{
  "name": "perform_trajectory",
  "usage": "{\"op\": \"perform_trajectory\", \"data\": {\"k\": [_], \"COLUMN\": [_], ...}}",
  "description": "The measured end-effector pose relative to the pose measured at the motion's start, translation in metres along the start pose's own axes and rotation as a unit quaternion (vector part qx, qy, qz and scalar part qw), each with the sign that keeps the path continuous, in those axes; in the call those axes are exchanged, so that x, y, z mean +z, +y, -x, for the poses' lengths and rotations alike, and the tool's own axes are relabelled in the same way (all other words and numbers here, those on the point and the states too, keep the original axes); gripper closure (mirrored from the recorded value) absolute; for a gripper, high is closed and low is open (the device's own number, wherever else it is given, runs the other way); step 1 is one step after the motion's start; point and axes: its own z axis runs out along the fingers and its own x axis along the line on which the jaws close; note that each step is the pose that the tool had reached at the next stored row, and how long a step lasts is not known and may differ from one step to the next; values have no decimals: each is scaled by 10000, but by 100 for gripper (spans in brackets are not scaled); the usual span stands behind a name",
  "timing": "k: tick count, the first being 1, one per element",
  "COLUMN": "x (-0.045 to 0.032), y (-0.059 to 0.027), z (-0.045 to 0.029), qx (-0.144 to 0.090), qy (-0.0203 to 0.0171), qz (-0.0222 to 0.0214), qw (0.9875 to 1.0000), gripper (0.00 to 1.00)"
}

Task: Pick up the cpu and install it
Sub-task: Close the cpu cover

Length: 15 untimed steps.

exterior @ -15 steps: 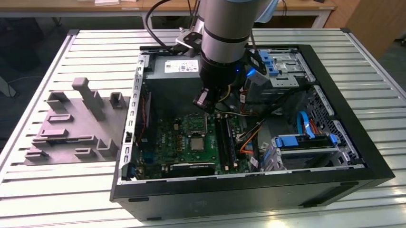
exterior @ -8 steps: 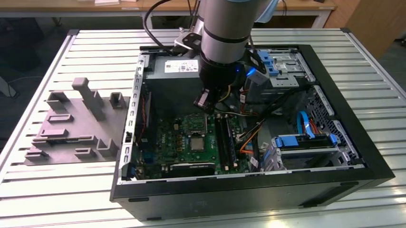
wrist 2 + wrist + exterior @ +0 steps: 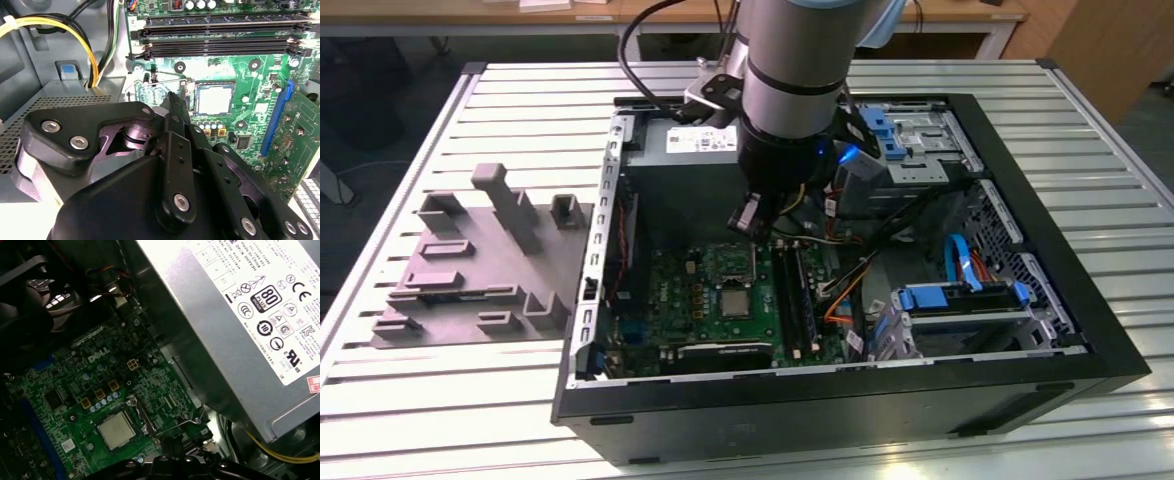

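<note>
The cpu lies flat in the socket on the green motherboard, square, no long axis. The gripper hangs just above and beside it, toward the power supply, jaws drawn together on nothing.

Open black computer case lies on slatted white table. Arm reaches down inside, above green motherboard. The cpu sits in its socket. Grey fixture block toward the exterior view's left.
</note>
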Motion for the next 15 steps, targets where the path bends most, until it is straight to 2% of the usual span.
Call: {"op": "perform_trajectory", "data": {"k": [10,15], "x": [0,1], "y": [-25,-26], "z": [-63,-71], "qx": [-42,-57], "qy": [8,85], "qz": [-4,-52], "qw": [10000,9999], "gripper": [89,89]}}
